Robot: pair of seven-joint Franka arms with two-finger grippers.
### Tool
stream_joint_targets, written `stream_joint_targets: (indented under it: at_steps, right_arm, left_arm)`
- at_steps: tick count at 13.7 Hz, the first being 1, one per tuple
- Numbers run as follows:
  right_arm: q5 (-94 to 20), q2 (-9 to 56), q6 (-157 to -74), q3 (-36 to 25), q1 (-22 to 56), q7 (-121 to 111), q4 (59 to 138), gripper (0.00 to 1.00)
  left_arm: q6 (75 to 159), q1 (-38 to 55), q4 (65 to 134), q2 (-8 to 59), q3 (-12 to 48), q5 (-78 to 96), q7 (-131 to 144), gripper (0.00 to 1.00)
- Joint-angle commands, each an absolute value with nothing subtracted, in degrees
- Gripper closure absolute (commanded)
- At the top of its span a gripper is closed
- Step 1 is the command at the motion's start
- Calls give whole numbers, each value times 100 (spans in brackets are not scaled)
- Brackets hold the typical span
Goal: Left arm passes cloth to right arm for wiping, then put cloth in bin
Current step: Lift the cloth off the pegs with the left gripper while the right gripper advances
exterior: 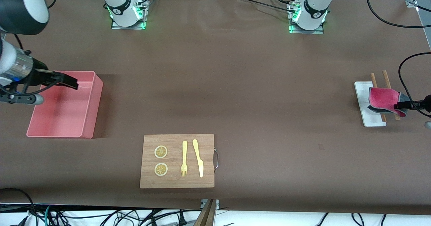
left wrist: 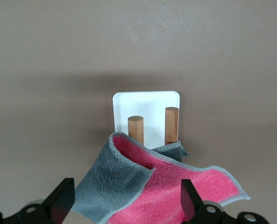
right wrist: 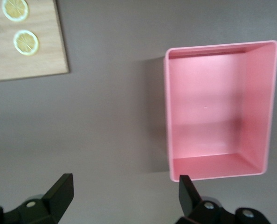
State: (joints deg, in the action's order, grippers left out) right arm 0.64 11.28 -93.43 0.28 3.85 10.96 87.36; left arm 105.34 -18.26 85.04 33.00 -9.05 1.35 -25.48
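While you look down from the front camera, you find these items on the brown table (exterior: 235, 84).

Cloth (exterior: 384, 99): crimson-pink on one face, dark grey on the other, rumpled and folded over on itself. You see it draped over two wooden rods (exterior: 378, 98) that lie across a small white tray (exterior: 365, 113) at the left arm's end of the table. In the left wrist view the cloth (left wrist: 148, 186) shows a grey flap turned over the pink face, with the rod ends (left wrist: 135, 128) and the tray (left wrist: 145, 105) just past it.

Left gripper (exterior: 402, 105): at the cloth, on its edge toward the left arm's end of the table. Your left wrist view shows its jaws spread wide, one finger (left wrist: 61, 198) on each side of the cloth, not pinching it.

Bin (exterior: 91, 104): pink rectangular tub with low straight walls, at the right arm's end of the table. Nothing lies in it, as the right wrist view of the bin (right wrist: 266, 107) shows.

Right gripper (exterior: 69, 81): up in the air over the bin. Its jaws stand apart and hold nothing; you see both fingers (right wrist: 59, 193) in the right wrist view.

Wooden board (exterior: 176, 179): nearer to the front camera than the bin, with a metal handle (exterior: 216, 158) on the edge toward the left arm's end. On it lie two lemon slices (exterior: 161, 152), a yellow fork (exterior: 184, 158) and a yellow knife (exterior: 198, 158), side by side.
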Motion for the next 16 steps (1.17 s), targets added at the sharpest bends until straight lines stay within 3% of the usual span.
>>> stream_joint_targets:
  at_steps: [1,2,6,8,14,16]
  right_arm:
    - [-210,1309,-9553,18,606,1756,8596,0]
    - [-315,1370,-9632,18,676,1967,8596,0]
    - [-352,1582,-9887,18,931,2496,8604,0]
    - [-360,1608,-9984,18,1054,2522,8604,0]
    - [-598,1749,-10230,18,1143,2777,8604,0]
    - [-598,1784,-10266,18,1247,2952,8604,0]
  left_arm:
    - [10494,-1907,8297,3428,-870,308,-2768,7]
    - [10503,-1907,8297,3445,-870,325,-2960,15]
    - [10758,-1986,8297,3551,-870,562,-3436,23]
    - [10758,-1986,8297,3551,-870,563,-3437,33]
    - [10740,-1969,8288,3516,-870,528,-3428,96]
    - [10723,-1960,8209,3507,-870,510,-3410,100]
